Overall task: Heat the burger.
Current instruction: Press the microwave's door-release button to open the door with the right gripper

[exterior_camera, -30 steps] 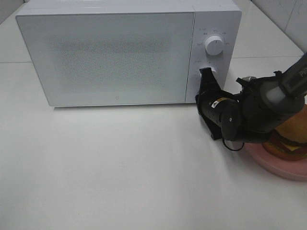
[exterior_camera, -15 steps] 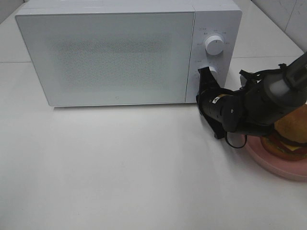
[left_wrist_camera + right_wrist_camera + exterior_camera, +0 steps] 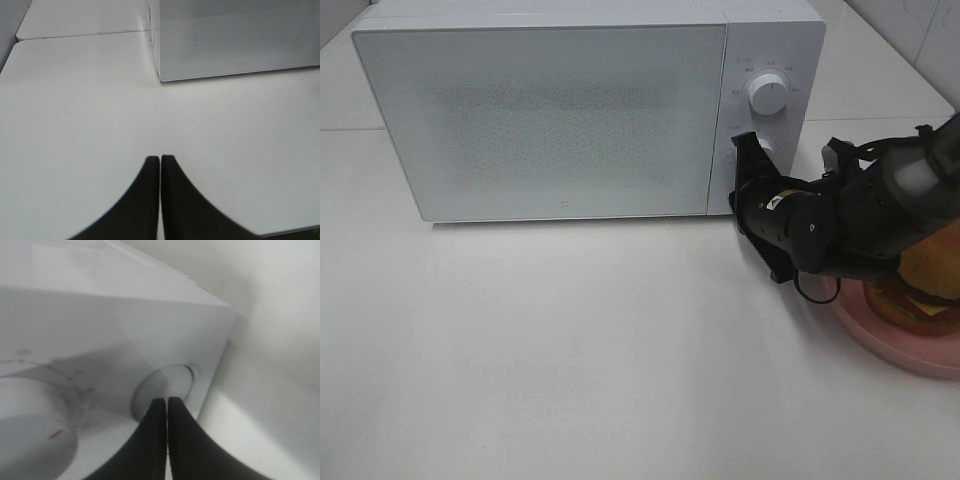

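Broadly, a white table [image 3: 570,350] fills the high view, and a white microwave [image 3: 540,110] stands at its far side with its door [image 3: 550,115] closed and a control panel at the right end. Next in size, the dark right arm [image 3: 860,215] reaches in from the right edge toward that panel. Partly hidden behind the arm, a pink plate [image 3: 900,345] lies on the table to the right of the microwave, near the view's right edge. On the plate sits the burger [image 3: 925,290], outside the oven, with its golden bun and a strip of filling showing past the arm. The right gripper [image 3: 746,148] has its two fingers pressed together with nothing between them, and their tips are right at the lower dial [image 3: 172,377]; whether they touch it cannot be told. The left gripper [image 3: 160,161] is likewise closed and empty, hanging over bare table in front of the microwave's left corner. Smallest, the upper dial [image 3: 766,94] sits free above the right gripper.
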